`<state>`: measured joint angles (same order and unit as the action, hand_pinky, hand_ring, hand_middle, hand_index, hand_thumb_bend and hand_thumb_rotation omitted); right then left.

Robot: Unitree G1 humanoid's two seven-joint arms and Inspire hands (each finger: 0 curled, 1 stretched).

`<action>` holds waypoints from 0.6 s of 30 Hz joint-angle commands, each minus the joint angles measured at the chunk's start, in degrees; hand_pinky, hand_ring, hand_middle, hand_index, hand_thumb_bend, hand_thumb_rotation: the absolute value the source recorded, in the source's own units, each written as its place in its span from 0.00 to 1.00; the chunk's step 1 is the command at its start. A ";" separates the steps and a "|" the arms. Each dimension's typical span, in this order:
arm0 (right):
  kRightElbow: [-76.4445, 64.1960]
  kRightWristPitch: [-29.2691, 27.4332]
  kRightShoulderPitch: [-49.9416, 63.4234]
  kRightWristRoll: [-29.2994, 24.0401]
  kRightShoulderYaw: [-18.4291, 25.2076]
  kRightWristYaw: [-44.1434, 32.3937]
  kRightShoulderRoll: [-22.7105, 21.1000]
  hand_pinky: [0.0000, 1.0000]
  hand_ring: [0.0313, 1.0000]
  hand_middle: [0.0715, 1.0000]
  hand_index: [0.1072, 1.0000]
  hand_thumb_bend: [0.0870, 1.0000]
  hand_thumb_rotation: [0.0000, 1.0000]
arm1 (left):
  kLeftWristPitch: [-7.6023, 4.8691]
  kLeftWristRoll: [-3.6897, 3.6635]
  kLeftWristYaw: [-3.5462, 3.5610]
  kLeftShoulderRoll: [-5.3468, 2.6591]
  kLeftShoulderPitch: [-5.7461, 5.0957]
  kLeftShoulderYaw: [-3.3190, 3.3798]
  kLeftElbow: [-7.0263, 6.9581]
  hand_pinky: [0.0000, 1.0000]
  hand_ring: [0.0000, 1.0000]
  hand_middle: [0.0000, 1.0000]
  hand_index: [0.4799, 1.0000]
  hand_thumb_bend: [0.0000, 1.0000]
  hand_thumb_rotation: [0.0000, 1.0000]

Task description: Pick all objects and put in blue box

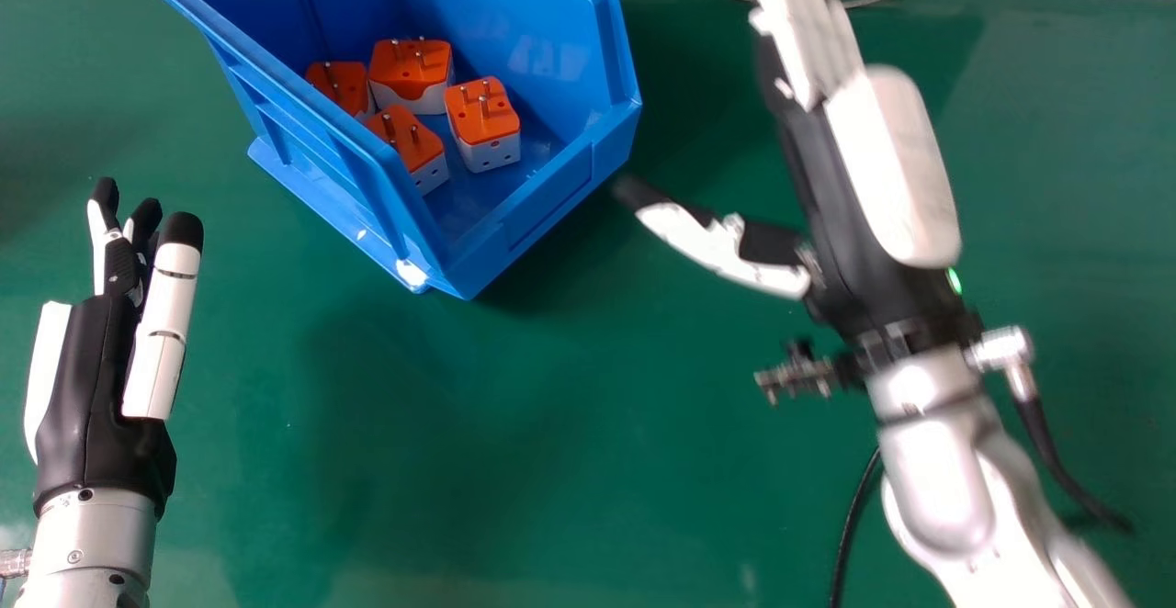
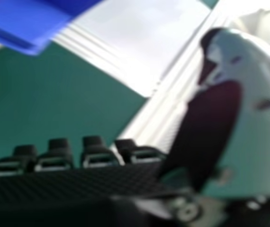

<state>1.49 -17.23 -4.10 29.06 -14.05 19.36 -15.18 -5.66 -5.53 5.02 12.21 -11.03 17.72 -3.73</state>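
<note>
Because the far blue box (image 1: 551, 20) contains four orange-and-white adapters (image 1: 483, 127), the right hand (image 1: 891, 167), wide and empty, is presumably held right of it for clearance; the left hand (image 1: 92, 360), fingers extended, is at near left.

R hand (image 1: 887, 167) close up: dk fingertips (image 2: 93, 142) in a row, thumb (image 2: 256, 137) w/ dk inner face beside them. Pt of blue box (image 2: 23, 23) past fingers, apart. Grn tabletop (image 2: 54, 99) betw., bordered by wht ridged edging (image 2: 147, 125) & wht surface (image 2: 139, 42).

glossy blue plastic box (image 1: 551, 241); smooth green tabletop (image 1: 551, 461); shiny metal plug pins (image 1: 484, 105).
</note>
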 commanded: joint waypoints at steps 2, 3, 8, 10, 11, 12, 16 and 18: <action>-2.88 -0.77 3.01 -6.62 2.56 -2.66 2.49 1.00 1.00 1.00 1.00 0.23 0.74 | -0.80 -0.21 -0.36 -0.02 -0.31 0.46 -1.50 1.00 1.00 1.00 1.00 0.54 0.91; -2.63 -1.07 3.76 -8.73 3.11 -3.56 3.06 1.00 1.00 1.00 1.00 0.23 0.78 | -0.89 -0.27 -0.37 -0.12 -0.37 0.47 -1.50 1.00 1.00 1.00 1.00 0.54 0.91; -1.89 0.91 5.82 -16.53 5.71 -9.11 4.73 1.00 1.00 1.00 1.00 0.23 0.91 | -1.21 -0.19 -0.45 -0.63 -0.87 0.30 -1.82 1.00 1.00 1.00 1.00 0.54 0.91; -2.12 3.94 6.40 -20.92 7.18 -12.77 4.94 1.00 1.00 1.00 1.00 0.26 0.94 | -1.15 -0.24 -0.36 -0.78 -1.24 0.22 -2.14 1.00 1.00 1.00 1.00 0.54 0.91; -2.39 4.92 6.60 -22.14 7.67 -13.99 4.99 1.00 1.00 1.00 1.00 0.29 0.95 | -1.13 -0.27 -0.31 -0.80 -1.36 0.21 -2.23 1.00 1.00 1.00 1.00 0.54 0.91; -2.73 6.09 6.82 -24.20 8.36 -15.77 4.94 1.00 1.00 1.00 1.00 0.31 0.96 | -1.23 -0.34 -0.23 -0.83 -1.42 0.19 -2.22 1.00 1.00 1.00 1.00 0.54 0.91; -3.02 7.87 7.30 -31.86 11.05 -22.28 5.00 1.00 1.00 1.00 1.00 0.39 0.99 | -1.80 -0.37 -0.04 -0.94 -1.63 0.04 -1.83 1.00 1.00 1.00 1.00 0.53 0.91; -3.07 8.00 7.54 -34.90 12.24 -24.97 4.96 1.00 1.00 1.00 1.00 0.40 0.99 | -2.06 -0.36 0.05 -1.03 -1.81 0.00 -1.72 1.00 1.00 1.00 1.00 0.52 0.91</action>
<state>0.43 -9.09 3.39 -3.87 -3.10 -4.15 -10.29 -6.00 -5.62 5.05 11.24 -12.38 17.49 -4.42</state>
